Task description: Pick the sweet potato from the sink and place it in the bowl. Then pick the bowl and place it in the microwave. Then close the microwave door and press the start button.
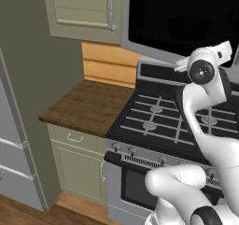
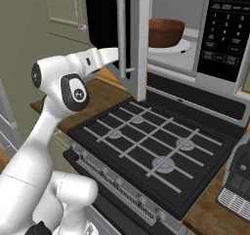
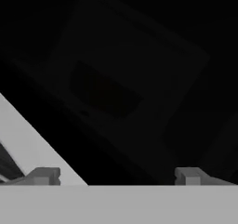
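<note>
1 microwave door (image 2: 133, 39) stands open, its black glass close before the end effector (image 3: 118, 176), whose 2 fingertips sit spread wide, holding nothing. 1 bowl (image 2: 166, 32) rests on the turntable inside 1 microwave (image 2: 215, 39). The door looks rigid and hinged, its glass slick; pushing its outer face near the free edge seems safest.

Arm (image 2: 53, 97) raised, elbow bent, forearm reaching forward; gripper (image 3: 118, 175) with jaws spread wide, nothing between fingertips (image 3: 46, 175).
</note>
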